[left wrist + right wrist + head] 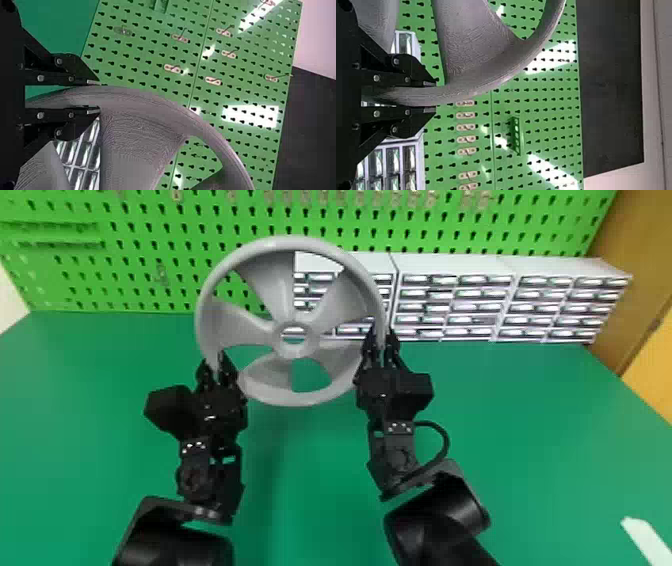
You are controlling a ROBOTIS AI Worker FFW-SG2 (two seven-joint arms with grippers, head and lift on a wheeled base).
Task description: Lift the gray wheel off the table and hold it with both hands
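Observation:
The gray wheel (295,397) is held up above the green table, tilted so its spoked face is turned to the head camera. My left gripper (215,367) is shut on the rim at the wheel's lower left, and my right gripper (381,340) is shut on the rim at its right side. In the left wrist view, the rim of the gray wheel (158,103) passes between the fingers of my left gripper (97,97). The right wrist view has the gray wheel's rim (482,81) between the fingers of my right gripper (433,96).
Behind the wheel rises a green pegboard (150,265) with small hooks. White drawer cabinets (455,265) line the back of the green table (310,470), partly behind the wheel's right half. A white object (647,540) lies at the table's right front.

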